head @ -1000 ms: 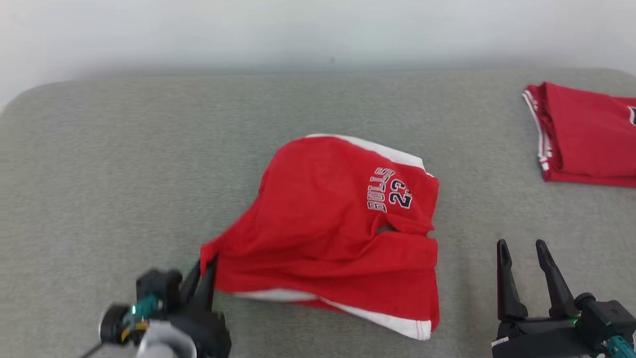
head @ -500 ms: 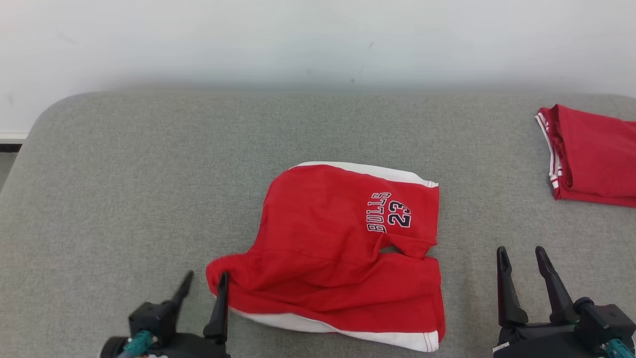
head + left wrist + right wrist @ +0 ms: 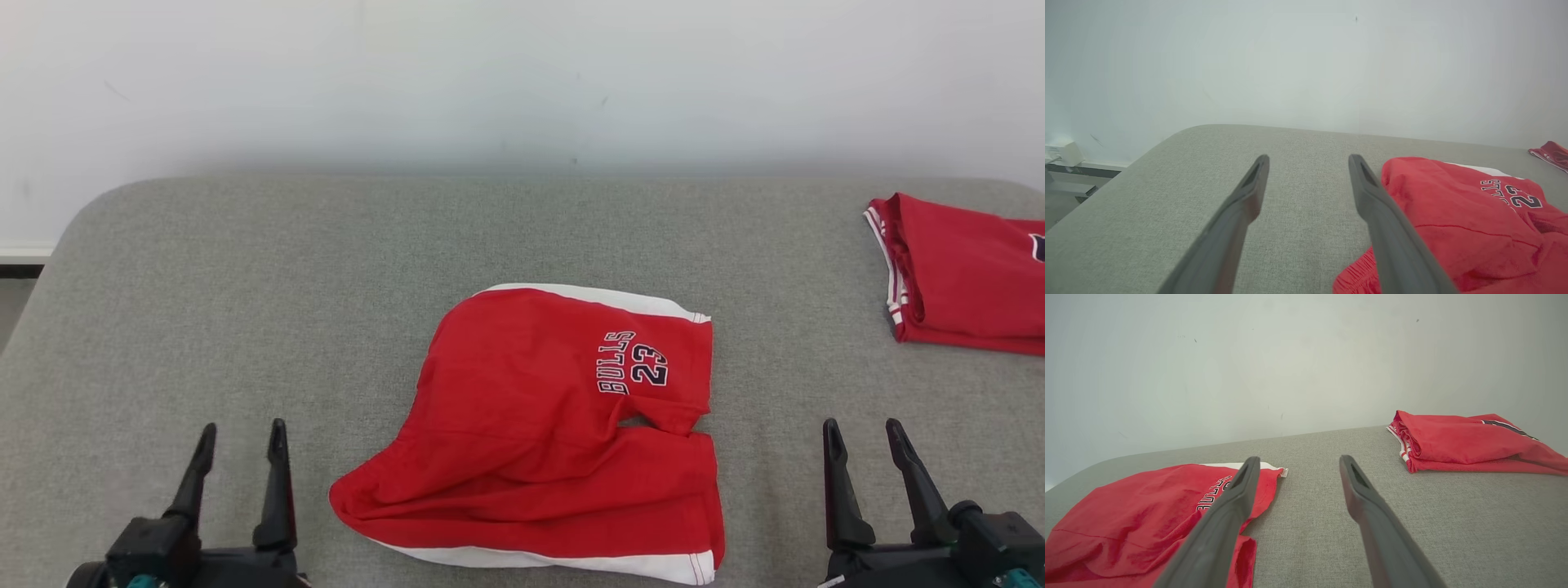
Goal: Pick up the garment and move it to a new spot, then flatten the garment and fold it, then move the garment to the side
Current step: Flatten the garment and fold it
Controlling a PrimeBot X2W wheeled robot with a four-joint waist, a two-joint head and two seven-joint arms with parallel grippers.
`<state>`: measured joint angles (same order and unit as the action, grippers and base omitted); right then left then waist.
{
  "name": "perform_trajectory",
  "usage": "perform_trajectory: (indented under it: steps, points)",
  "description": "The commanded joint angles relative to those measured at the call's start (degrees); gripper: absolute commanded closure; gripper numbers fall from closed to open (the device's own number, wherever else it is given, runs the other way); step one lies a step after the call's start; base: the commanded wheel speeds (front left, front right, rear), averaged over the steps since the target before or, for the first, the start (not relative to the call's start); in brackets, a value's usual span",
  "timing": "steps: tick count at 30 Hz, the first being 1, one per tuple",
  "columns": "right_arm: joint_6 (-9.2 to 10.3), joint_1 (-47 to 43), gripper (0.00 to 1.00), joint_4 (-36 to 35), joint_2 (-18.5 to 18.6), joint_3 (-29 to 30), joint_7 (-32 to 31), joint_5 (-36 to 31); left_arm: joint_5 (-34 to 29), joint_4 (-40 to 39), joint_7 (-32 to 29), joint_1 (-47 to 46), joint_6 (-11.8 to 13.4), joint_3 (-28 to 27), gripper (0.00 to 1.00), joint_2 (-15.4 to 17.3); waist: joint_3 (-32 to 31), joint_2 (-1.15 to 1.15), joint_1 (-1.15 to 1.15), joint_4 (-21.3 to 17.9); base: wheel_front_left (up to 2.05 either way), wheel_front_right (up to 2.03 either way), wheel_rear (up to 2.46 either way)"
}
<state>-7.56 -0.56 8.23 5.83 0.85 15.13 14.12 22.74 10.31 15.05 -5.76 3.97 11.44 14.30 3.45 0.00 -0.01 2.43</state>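
Crumpled red fabric shorts with white side stripes (image 3: 531,441) are noted near the front edge of the grey cloth-covered surface (image 3: 245,286), about midway along it. Left pincer (image 3: 242,426) and right pincer (image 3: 863,425) are spread, nothing gripped. Flattening is judged the step in hand; next, opposite hems must be pinched and drawn taut.

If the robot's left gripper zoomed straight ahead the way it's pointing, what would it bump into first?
Probably nothing soon: ahead of the left gripper lies bare grey padded surface, then the white wall. The red shorts sit off to its right, beside that line.
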Motion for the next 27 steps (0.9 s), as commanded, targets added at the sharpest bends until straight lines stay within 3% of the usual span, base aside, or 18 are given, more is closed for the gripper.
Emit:
perform_trajectory:
  steps: [1, 13, 20, 27]
  points:
    - [0.18, -0.84, 0.00, 0.00, 0.54, 0.06, 0.00, 0.39, -1.70, -1.28, 0.17, 1.65, -0.66, -1.82, 0.00, -0.56, -0.55, 0.00, 0.01, -0.01, 0.00, 0.00, 0.00]
    - [0.18, -3.29, 0.00, 0.36, 1.44, -0.76, -0.01, 0.70, -9.15, -6.78, 0.17, 9.39, -6.52, -12.02, 0.00, -6.25, -2.08, 0.00, 0.01, -0.18, 0.00, 0.00, 0.00]
    - [0.18, -3.37, 0.00, 1.05, 1.77, -2.01, -0.01, 1.12, -11.77, -6.30, 0.17, 9.72, -9.51, -14.34, 0.00, -8.25, -2.41, 0.00, 0.01, 0.09, 0.00, 0.00, 0.00]
    - [0.18, -1.57, 0.00, 3.06, 3.27, -5.49, -0.16, 1.69, -12.69, -5.65, 0.17, 8.60, -10.77, -15.00, 0.00, -8.91, -2.08, 0.00, 0.01, 0.64, 0.00, 0.00, 0.00]
